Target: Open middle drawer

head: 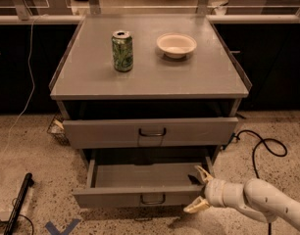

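I am looking down on a grey cabinet that is standing on a speckled floor, its flat top taking up the upper middle of my view. Below the top, the taller, wider-fronted drawer is sitting just proud of the frame. Under it, the middle drawer is sticking well out toward me, showing its plain grey tray, with its low front facing the floor in front of the cabinet. The white arm is reaching in from the lower right, and the gripper is sitting at the right end of that low front. Its fingers are standing apart, the upper finger lying over the tray side of the front and the lower finger on the outside; I cannot tell whether either is pressing on the metal. On the cabinet top a white bowl is sitting right of centre, and a green can is standing upright to its left, the two apart. A black cable is looping on the floor to the right. The small loop handle is hanging at the middle of the low front, left of the gripper and untouched.
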You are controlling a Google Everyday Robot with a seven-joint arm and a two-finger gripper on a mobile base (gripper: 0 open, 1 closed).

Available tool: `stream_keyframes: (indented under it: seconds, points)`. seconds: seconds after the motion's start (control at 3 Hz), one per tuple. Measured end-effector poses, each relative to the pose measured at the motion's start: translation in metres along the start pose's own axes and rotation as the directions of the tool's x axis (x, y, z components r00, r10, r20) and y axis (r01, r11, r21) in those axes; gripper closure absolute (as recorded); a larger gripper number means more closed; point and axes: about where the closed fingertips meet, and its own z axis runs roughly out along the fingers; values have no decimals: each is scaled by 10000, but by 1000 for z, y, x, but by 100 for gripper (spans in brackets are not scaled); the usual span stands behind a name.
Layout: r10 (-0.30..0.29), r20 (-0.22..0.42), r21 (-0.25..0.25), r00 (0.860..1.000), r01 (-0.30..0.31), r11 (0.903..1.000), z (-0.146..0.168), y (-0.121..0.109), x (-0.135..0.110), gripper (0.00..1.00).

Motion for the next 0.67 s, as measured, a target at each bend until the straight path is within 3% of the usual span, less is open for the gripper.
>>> stream_keyframes:
  seconds: [0.33,0.67]
  points:
    - [0,0,0,10000,0,10000,0,0,0,38]
    - [-92,63,-155,9999,93,9998,-7,13,2,69]
